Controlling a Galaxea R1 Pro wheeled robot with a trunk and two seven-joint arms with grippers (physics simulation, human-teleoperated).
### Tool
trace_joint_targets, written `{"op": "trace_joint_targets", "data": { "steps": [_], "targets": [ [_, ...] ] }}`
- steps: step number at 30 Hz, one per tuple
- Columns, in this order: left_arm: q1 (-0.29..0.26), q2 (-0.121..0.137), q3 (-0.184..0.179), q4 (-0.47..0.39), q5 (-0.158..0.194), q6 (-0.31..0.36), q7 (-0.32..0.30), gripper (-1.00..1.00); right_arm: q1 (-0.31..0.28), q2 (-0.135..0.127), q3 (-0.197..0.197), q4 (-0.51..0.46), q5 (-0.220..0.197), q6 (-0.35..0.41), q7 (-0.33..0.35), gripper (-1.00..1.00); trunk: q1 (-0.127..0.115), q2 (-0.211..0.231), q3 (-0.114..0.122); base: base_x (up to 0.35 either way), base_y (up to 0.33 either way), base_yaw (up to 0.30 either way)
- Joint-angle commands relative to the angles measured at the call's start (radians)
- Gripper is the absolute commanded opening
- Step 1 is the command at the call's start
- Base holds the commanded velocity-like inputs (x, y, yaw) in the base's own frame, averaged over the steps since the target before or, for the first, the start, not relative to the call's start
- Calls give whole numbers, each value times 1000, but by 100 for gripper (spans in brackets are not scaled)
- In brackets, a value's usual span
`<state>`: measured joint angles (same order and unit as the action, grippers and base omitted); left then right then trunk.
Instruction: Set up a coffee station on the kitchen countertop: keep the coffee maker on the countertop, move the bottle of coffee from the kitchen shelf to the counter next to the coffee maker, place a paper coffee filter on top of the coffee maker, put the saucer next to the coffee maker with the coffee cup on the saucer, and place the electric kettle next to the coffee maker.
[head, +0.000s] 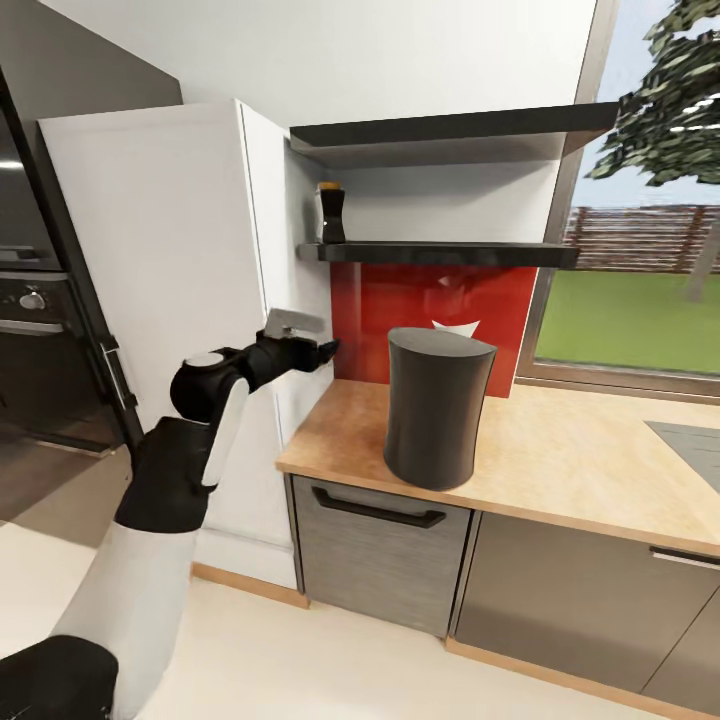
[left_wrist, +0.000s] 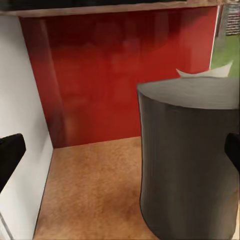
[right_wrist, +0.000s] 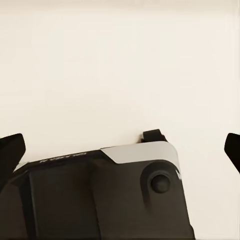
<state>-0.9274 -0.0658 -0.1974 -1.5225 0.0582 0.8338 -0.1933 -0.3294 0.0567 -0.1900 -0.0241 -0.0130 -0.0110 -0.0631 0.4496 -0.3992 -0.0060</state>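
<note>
Red backsplash (head: 430, 300) behind coffee maker (head: 438, 405); left claw (head: 322, 352) beside it.

The coffee maker (head: 438, 405), a tall dark grey cylinder, stands upright on the light wood bench (head: 590, 450) in front of the red wall panel, a white paper filter peeking behind its top; it is just ahead of the left fingers (left_wrist: 10, 155). The small dark bottle of coffee (head: 329, 212) with a golden-brown cap stands upright at the lower black shelf's (head: 440, 254) end, above those fingers.
</note>
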Motion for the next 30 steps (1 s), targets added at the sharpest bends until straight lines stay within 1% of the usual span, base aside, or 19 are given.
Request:
{"op": "trace_joint_targets", "data": {
  "steps": [1, 4, 8, 10, 11, 12, 14, 16, 17, 18, 19, 20, 22, 24, 26, 27, 28, 29, 30],
  "targets": [
    [-46, -4, 1, 13, 9, 35, 2, 100, 10, 0, -4, 0, -1, -1, -2, 100, 0, -1, -1, 0, 0, 0],
    [-168, -28, 4, 68, 13, 80, 7, 100, 53, 0, -3, 1, 18, 0, -3, 100, 0, -1, -1, 0, 0, 0],
    [-316, -76, 5, 177, 14, 93, 31, 100, 88, 0, -3, 0, 82, -1, -5, 100, 0, -1, -1, 0, 0, 0],
    [-395, -92, 6, 236, 15, 95, 51, 100, 93, 0, -3, 0, 101, -2, -5, 100, 0, -1, -1, 0, 0, 0],
    [-415, -94, 6, 249, 16, 95, 54, 100, 94, 0, -3, 0, 106, -2, -5, 100, 0, -1, -1, 0, 0, 0],
    [-473, -98, 7, 289, 16, 95, 61, 100, 95, 0, -3, 0, 109, -3, -5, 100, 0, -1, -1, 0, 0, 0],
    [-545, -100, 8, 338, 16, 96, 65, 100, 97, 0, -3, 0, 112, -3, -5, 100, 0, -1, -1, 0, 0, 0],
    [-593, -100, 8, 375, 13, 96, 69, 100, 97, 0, -3, 0, 112, -3, -4, 100, 0, -1, -1, 0, 0, 0],
    [-648, -99, 8, 425, 12, 95, 92, 100, 97, 0, -3, 0, 113, -3, -4, 100, 0, -1, -1, 0, 0, 0],
    [-661, -99, 7, 438, 12, 95, 101, 100, 97, 0, -3, 0, 113, -3, -4, 100, 0, -1, -1, 0, 0, 0],
    [-707, -99, 8, 486, 12, 92, 144, 100, 97, 1, -3, -1, 114, -3, -4, 100, 0, -1, -1, 0, 0, 0],
    [-735, -100, 8, 523, 12, 85, 176, 100, 97, 1, -3, -1, 113, -3, -4, 100, 0, -1, -1, 0, 0, 0],
    [-766, -101, 8, 573, 12, 54, 212, 100, 97, 1, -4, -2, 113, -3, -4, 100, 0, -1, -1, 0, 0, 0],
    [-781, -100, 8, 612, 12, 15, 240, 100, 97, 1, -4, -1, 113, -3, -4, 100, 0, -1, -1, 0, 0, 0],
    [-793, -101, 8, 704, 12, -83, 301, 100, 97, 0, -4, -1, 113, -3, -5, 100, 0, -1, -1, 0, 0, 0],
    [-796, -101, 8, 763, 13, -157, 336, 100, 98, 0, -5, -1, 113, -3, -6, 100, 0, -1, -1, 0, 0, 0],
    [-797, -101, 9, 789, 14, -196, 349, 100, 98, 0, -5, -1, 113, -3, -6, 100, 0, -1, -1, 0, 0, 0],
    [-797, -101, 9, 836, 16, -269, 362, 100, 98, 0, -5, -1, 113, -3, -6, 100, 0, -1, -1, 0, 0, 0],
    [-797, -102, 10, 851, 17, -292, 365, 100, 98, -1, -5, -1, 113, -3, -6, 100, 0, -1, -1, 0, 0, 0]
  ]
}}
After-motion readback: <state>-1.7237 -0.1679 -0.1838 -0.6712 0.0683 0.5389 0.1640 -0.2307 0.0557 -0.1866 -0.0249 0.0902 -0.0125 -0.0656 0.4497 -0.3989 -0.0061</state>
